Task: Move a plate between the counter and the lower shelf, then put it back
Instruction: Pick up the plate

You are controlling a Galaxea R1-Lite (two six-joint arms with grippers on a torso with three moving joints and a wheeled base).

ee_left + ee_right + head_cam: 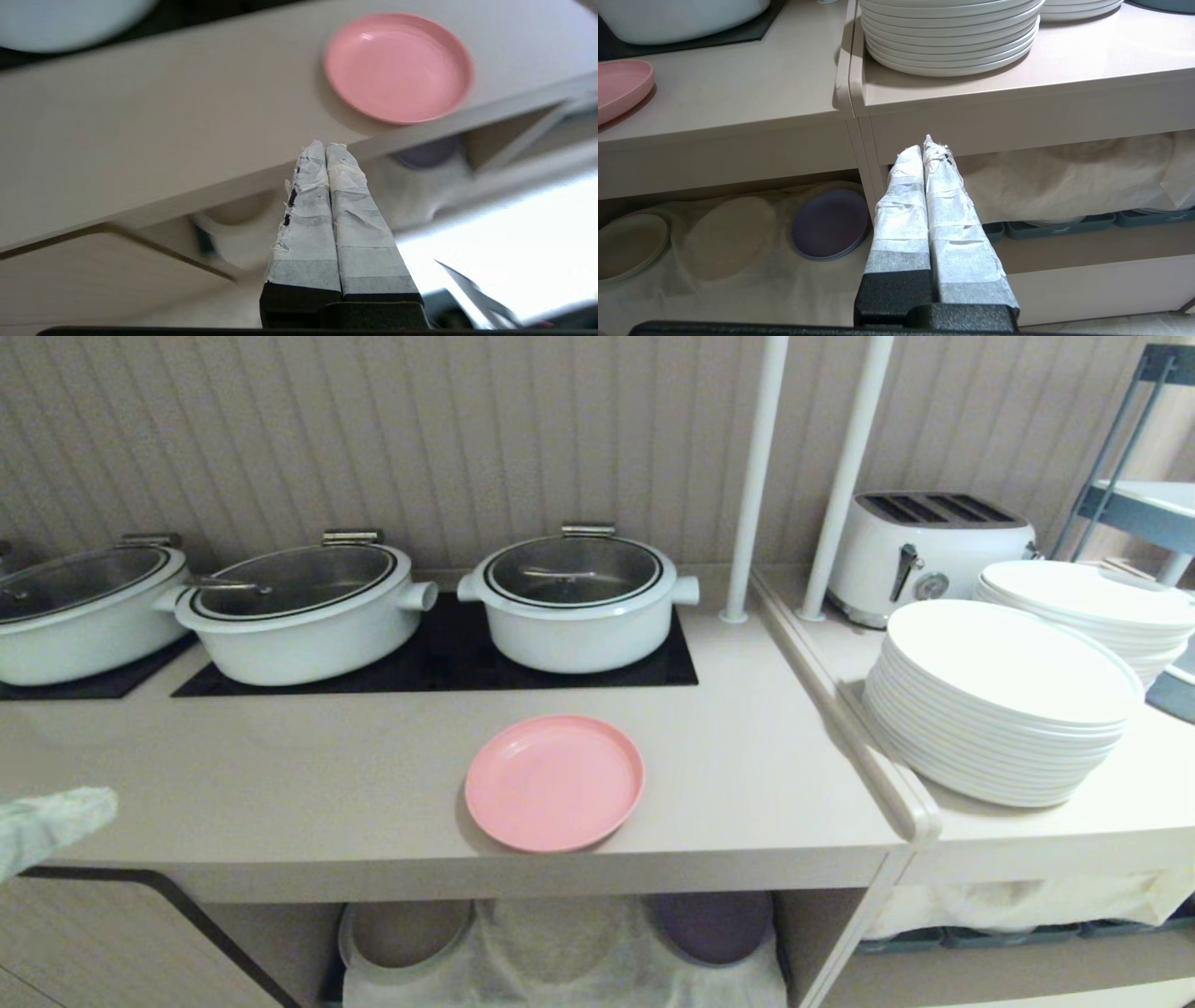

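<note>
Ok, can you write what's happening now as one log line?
pink plate: on counter, untouched | left tool: shut, empty, short of the plate | right tool: shut, parked low

The plate (555,782) is plain pink on a beige counter (280,784) with black hob panels (448,663). The pots (579,607) are white, as are the stacked plates (1004,700) and toaster (929,553). On the shelf's (738,280) white cloth lies a purple plate (830,224). White tape wraps both grippers (326,149) (924,145).

Pink plate (555,782) flat on counter (280,784), near front edge.
</note>
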